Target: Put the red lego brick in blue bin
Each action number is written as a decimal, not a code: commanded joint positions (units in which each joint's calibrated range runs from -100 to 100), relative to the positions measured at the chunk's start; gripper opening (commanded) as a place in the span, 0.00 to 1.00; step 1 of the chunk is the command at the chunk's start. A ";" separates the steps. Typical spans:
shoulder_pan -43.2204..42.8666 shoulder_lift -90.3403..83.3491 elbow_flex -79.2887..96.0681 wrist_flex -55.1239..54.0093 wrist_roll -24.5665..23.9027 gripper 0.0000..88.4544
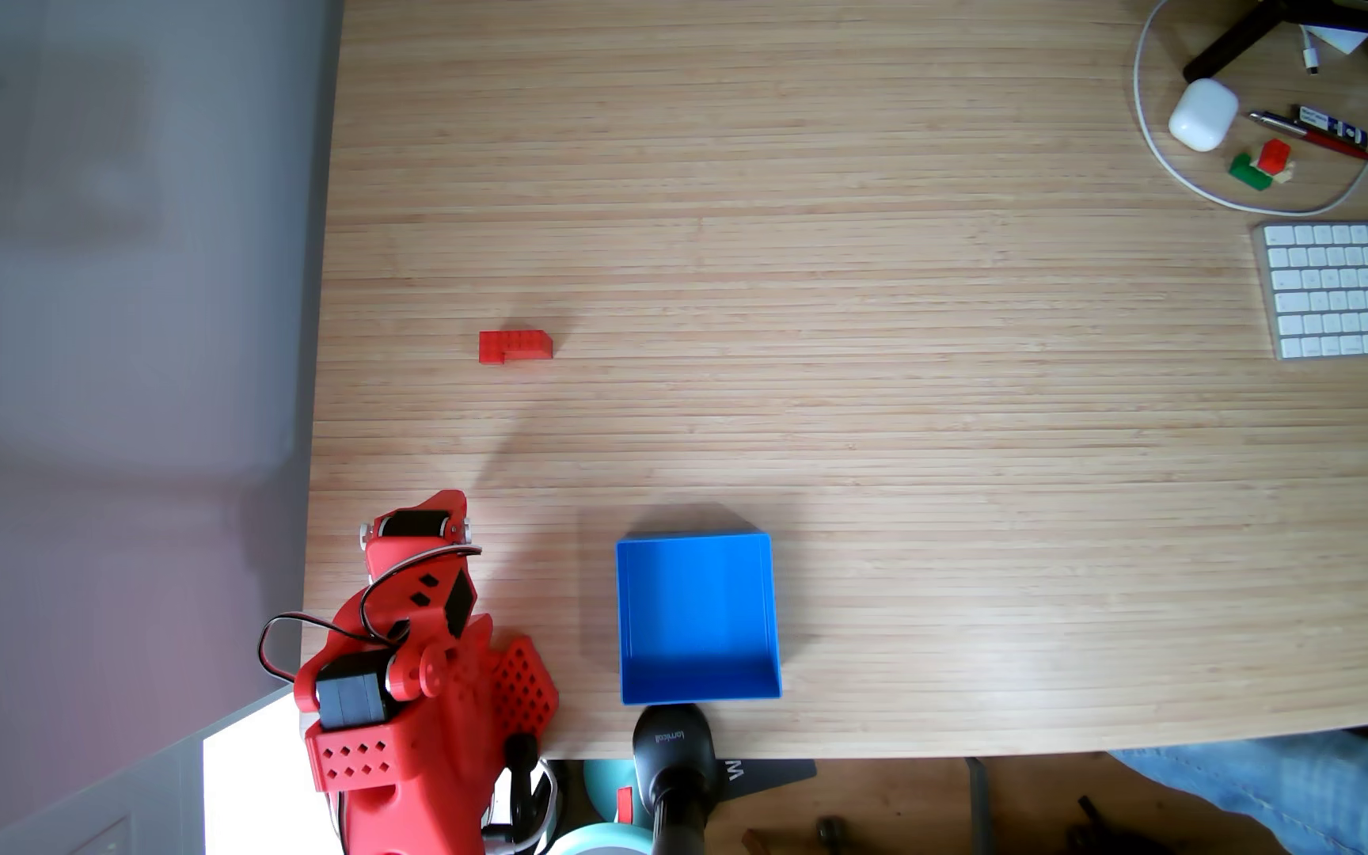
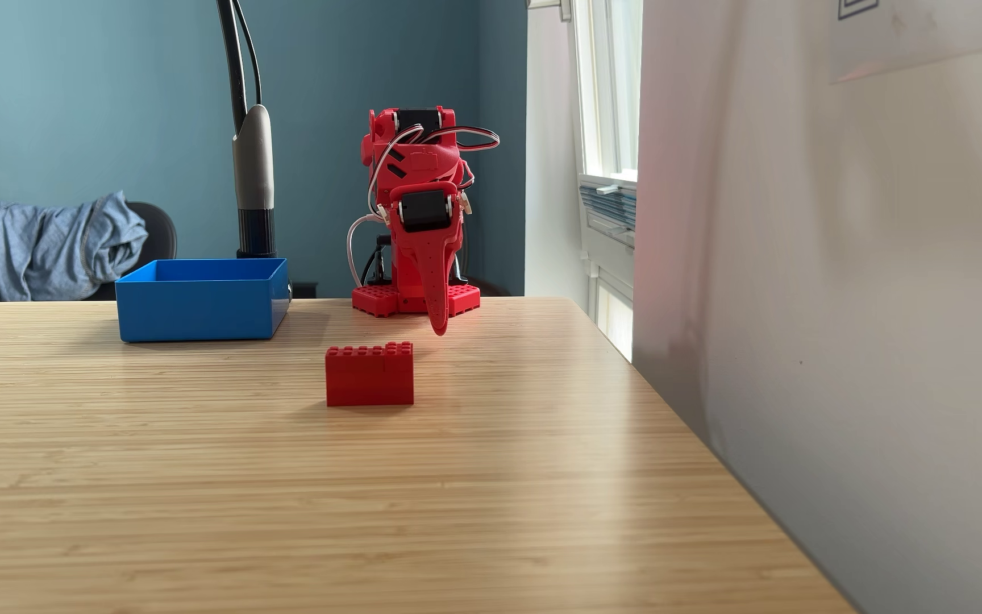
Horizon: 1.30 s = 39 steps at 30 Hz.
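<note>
Arm folded at rest by its base, gripper [image 2: 438, 330] hanging tip-down with fingers pressed together and empty, since the red lego brick [image 1: 514, 345] sits untouched on the wooden table [image 1: 911, 411], well apart from the empty blue bin [image 1: 695, 616].

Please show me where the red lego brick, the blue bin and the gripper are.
red lego brick [image 2: 369, 378]: a fixed view, its front face.
blue bin [image 1: 694, 543]: a fixed view, its far wall.
gripper [image 2: 439, 330]: a fixed view, its fingertips.
</note>
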 commanded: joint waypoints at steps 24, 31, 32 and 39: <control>-0.04 5.42 -1.09 -2.99 0.54 0.00; -0.19 6.50 -6.17 -8.10 -0.29 0.00; -0.19 6.58 -7.72 -8.02 -0.29 0.00; 0.17 17.19 -22.96 -7.78 -0.29 0.00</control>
